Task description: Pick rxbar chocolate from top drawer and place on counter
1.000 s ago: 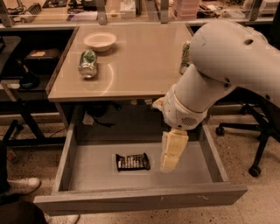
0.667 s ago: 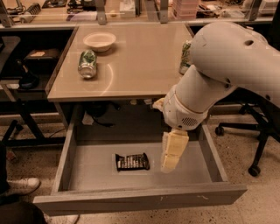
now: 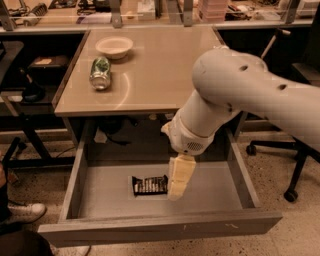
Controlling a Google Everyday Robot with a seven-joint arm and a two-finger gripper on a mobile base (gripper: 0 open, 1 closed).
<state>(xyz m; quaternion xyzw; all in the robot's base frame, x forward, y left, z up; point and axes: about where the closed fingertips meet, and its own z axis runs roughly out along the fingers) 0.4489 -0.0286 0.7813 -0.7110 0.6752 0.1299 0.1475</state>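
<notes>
The rxbar chocolate (image 3: 149,185), a flat dark bar with pale lettering, lies on the grey floor of the open top drawer (image 3: 215,187), near its middle. My gripper (image 3: 177,187) hangs down inside the drawer, just right of the bar, its lower end overlapping the bar's right end. The beige counter (image 3: 155,70) is above and behind the drawer. My white arm comes in from the right.
A green drink can (image 3: 100,73) lies on its side on the counter's left part, with a pale bowl (image 3: 114,46) behind it. A cluttered bench (image 3: 150,12) runs along the back. An office chair base (image 3: 292,170) stands at right. A shoe (image 3: 20,212) is at lower left.
My gripper has shifted left toward the bar and now overlaps its right end. The bar has not moved.
</notes>
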